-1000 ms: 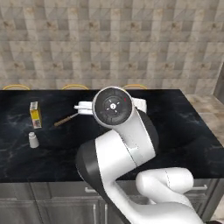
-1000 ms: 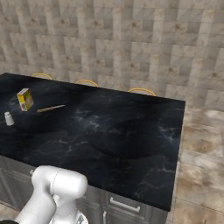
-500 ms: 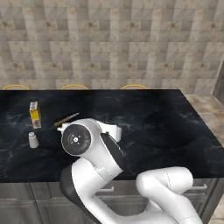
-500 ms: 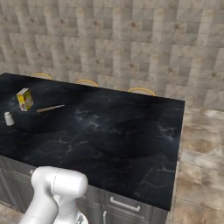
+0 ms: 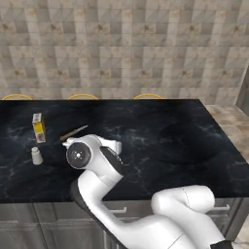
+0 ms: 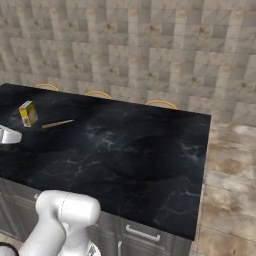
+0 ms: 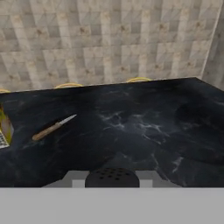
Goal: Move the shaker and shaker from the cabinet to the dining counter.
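My arm has swung low toward the white shaker (image 5: 36,155) on the dining counter (image 5: 160,141), my gripper (image 7: 112,183) pinching the black shaker (image 7: 112,177), nearly ready to set down.

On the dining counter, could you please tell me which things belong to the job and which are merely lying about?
Part of the job:
- white shaker, standing on the dining counter
- black shaker, held in the gripper

Just lying about:
- yellow carton
- knife beside it
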